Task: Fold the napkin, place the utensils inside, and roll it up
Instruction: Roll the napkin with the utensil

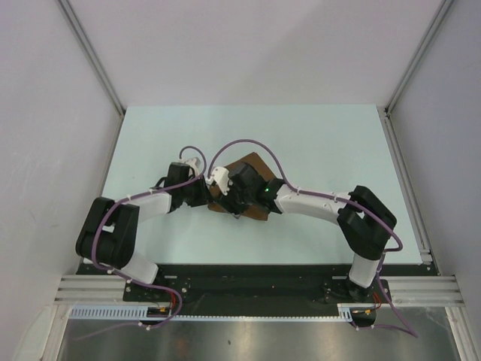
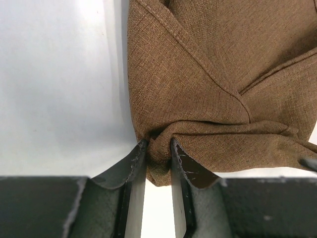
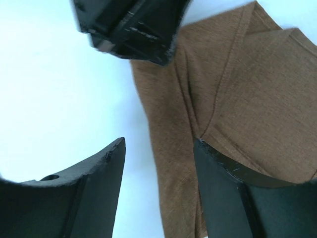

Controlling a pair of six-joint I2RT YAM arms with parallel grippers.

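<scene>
The brown napkin (image 1: 252,165) lies folded and bunched mid-table, mostly covered by both gripper heads in the top view. My left gripper (image 2: 158,147) is shut on a gathered corner of the napkin (image 2: 198,74), with cloth squeezed between its two fingers. My right gripper (image 3: 159,143) stands open just above the napkin (image 3: 247,99); a strip of cloth runs up between its fingers and the right finger (image 3: 223,178) sits over the fabric. The left gripper's body (image 3: 133,29) shows at the top of the right wrist view. The utensils are hidden or out of view.
The pale table (image 1: 316,143) surrounds the napkin, enclosed by white walls with metal rails. Both arms (image 1: 316,203) bend inward from their bases at the near edge and meet over the cloth, with purple cables looping above them.
</scene>
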